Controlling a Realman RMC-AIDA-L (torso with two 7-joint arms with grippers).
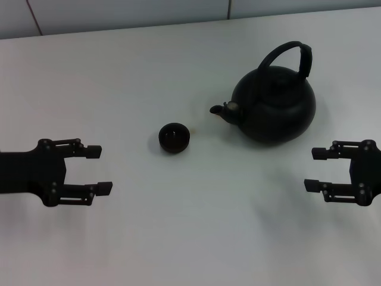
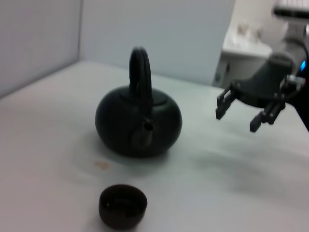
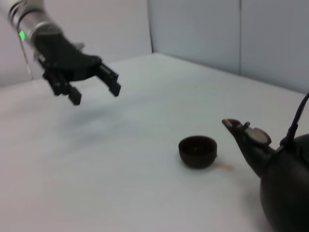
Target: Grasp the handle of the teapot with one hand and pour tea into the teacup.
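Note:
The matte-black teapot (image 1: 275,107) stands upright on the white table at the right, its spout pointing left toward the teacup (image 1: 174,137). Its arched handle (image 1: 290,55) loops over the top. My left gripper (image 1: 98,170) is open and empty at the left, well apart from the cup. My right gripper (image 1: 314,169) is open and empty at the right, below the teapot and not touching it. The left wrist view shows the teapot (image 2: 138,121), the cup (image 2: 122,206) and the right gripper (image 2: 239,116). The right wrist view shows the cup (image 3: 197,151), the teapot (image 3: 282,186) and the left gripper (image 3: 94,92).
The white table (image 1: 178,238) spreads wide around both objects. A grey wall (image 1: 119,12) runs along its far edge. A small brownish stain (image 2: 101,166) lies on the table between the cup and the teapot.

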